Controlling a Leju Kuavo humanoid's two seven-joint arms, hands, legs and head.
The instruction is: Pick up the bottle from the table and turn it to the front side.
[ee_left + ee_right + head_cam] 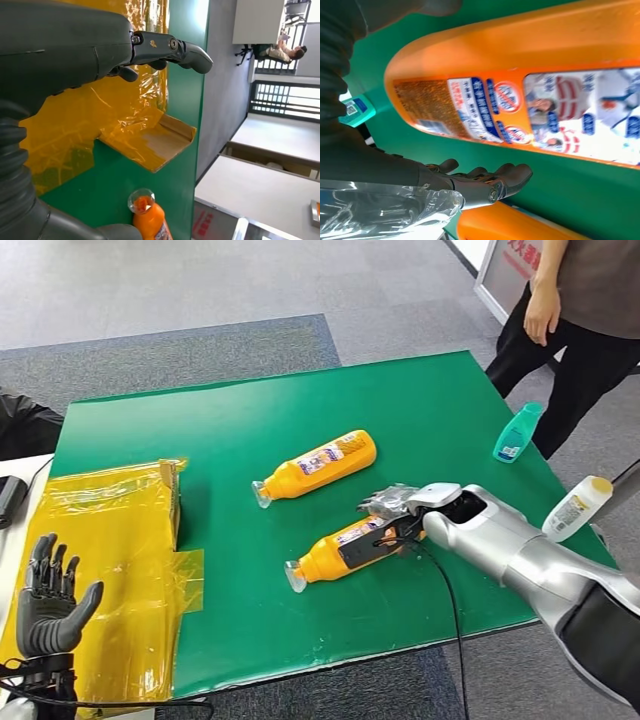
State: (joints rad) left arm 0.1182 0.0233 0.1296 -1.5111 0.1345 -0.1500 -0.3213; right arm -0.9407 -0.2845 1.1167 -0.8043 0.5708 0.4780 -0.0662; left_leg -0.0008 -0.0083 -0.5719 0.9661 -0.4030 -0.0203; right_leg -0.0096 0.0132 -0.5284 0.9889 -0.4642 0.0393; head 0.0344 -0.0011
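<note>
**Right hand on the near orange bottle, left hand idle**

Here, two orange plastic bottles with clear caps lie on their sides on the green mat-covered table (226, 430). The near orange bottle (336, 552) lies close to the front edge, cap pointing to the robot's left; the far orange bottle (317, 466) lies behind it, roughly parallel, the two apart. The right hand (385, 530) rests over the near bottle's wide end, dark fingers laid along its label side; whether they actually clamp the bottle I cannot tell. In the right wrist view the fingers (486, 182) are stretched out, close together, between the two orange bodies, with the near bottle's printed label (531, 112) facing the camera. The left hand (49, 600) is raised at the table's near left corner over crumpled yellow plastic film (113, 540), fingers apart and upright, holding nothing. A teal bottle (517, 432) lies at the table's right edge; a white bottle with a yellow cap (577, 507) sits by the right forearm. A person (581, 310) stands beyond the far right corner.
</note>
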